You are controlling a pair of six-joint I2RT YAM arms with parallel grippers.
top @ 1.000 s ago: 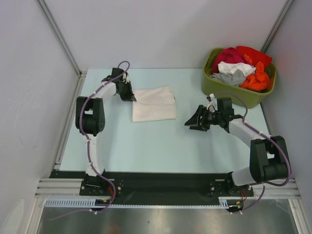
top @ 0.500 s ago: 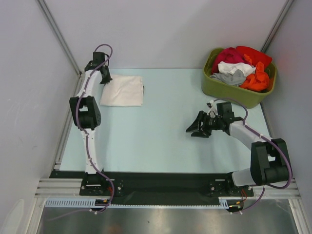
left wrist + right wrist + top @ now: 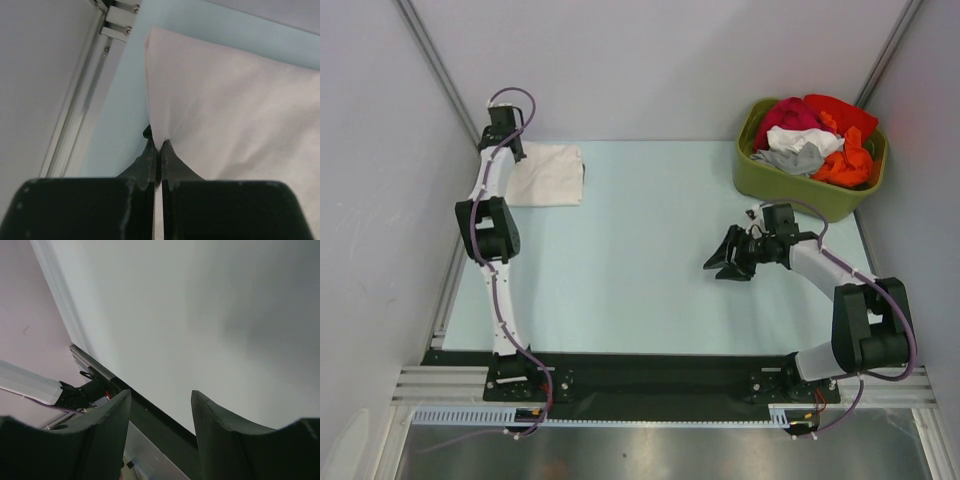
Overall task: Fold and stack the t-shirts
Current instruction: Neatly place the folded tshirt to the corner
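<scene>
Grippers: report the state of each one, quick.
Left gripper: shut, pinching the edge of the folded cream t-shirt.
Right gripper: open, holding nothing.

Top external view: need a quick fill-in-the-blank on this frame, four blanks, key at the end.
The folded t-shirt lies in the far ___ corner of the table.
The left gripper is ___ on the shirt's edge.
The right gripper, jaws open, holds ___.
The loose clothes sit in a ___ tub.
Missing words: left; shut; nothing; green.
</scene>
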